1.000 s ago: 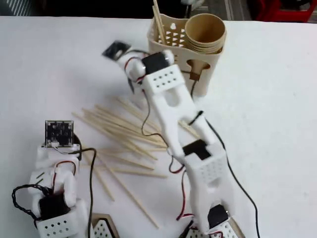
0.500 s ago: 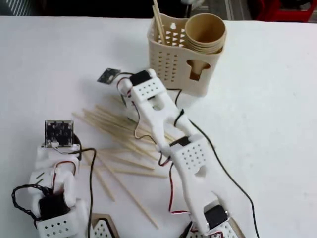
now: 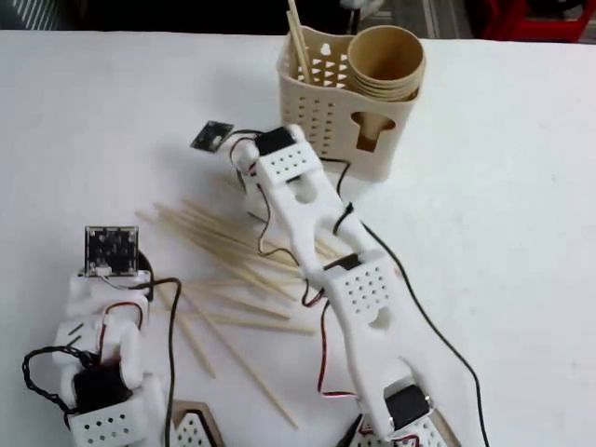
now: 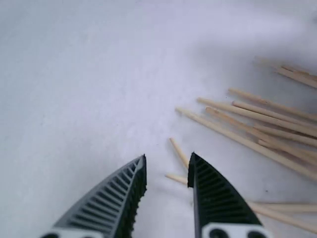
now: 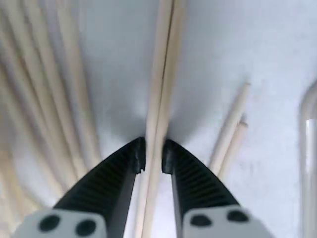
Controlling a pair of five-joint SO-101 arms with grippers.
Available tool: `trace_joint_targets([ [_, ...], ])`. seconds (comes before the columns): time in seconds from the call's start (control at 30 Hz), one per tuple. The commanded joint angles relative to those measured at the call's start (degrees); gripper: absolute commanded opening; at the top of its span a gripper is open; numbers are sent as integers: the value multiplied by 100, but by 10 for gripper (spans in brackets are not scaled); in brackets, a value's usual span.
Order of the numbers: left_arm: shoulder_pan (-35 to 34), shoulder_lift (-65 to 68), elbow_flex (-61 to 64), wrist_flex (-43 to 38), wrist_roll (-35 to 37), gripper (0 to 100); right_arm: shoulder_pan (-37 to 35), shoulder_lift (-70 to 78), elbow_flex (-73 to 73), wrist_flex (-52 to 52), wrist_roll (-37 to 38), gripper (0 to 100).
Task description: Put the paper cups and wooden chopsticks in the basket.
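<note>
Right wrist view: right hand [image 5: 153,145] pinches seemingly two chopsticks [image 5: 162,74].

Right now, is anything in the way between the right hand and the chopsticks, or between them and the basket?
Nothing visible. The right hand grips two chopsticks, and the basket stands close beyond it, open-topped.
</note>
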Motion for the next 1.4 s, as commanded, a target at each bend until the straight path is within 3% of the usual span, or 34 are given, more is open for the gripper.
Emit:
trace_joint_targets([
  [0.0,-13,-66,-44,-141,-62,154,-22,-558,-413,497,35,18],
  [0.2,-13,-66,-44,-141,-62,154,-31,-1218,-1090,1121,35,18],
  [0.53,-13,-66,-44,-141,-62,154,13,-2413,-1231,1007,18,18],
  [0.97,-13,-66,-44,-141,-62,154,523,-4057,-1231,-1789,-1512,18],
  [1.37,-13,-66,-44,-141,-62,154,1209,-3582,-1108,-3732,-1635,18],
])
